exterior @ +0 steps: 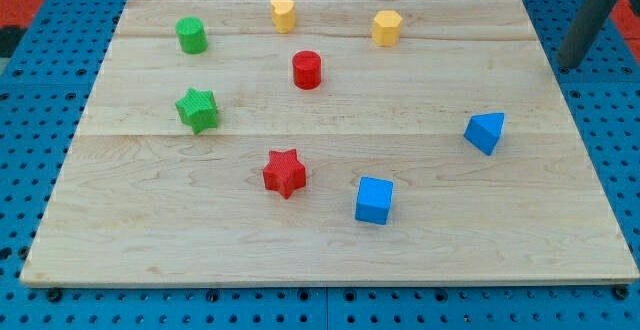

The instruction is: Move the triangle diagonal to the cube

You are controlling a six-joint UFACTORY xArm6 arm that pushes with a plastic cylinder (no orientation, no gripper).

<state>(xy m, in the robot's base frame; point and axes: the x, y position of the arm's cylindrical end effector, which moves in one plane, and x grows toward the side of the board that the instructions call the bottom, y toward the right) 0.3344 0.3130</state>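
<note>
The blue triangle (485, 132) lies on the wooden board (330, 260) at the view's right. The blue cube (374, 200) sits below and to the left of it, near the view's bottom centre. My tip (567, 67) is at the view's upper right, just off the board's right edge, above and to the right of the triangle and well apart from it.
A red star (285, 173) lies left of the cube. A red cylinder (307, 70) is at centre top. A green star (197, 109) and green cylinder (191, 35) are at the left. Two yellow blocks (284, 14) (387, 27) sit near the top edge.
</note>
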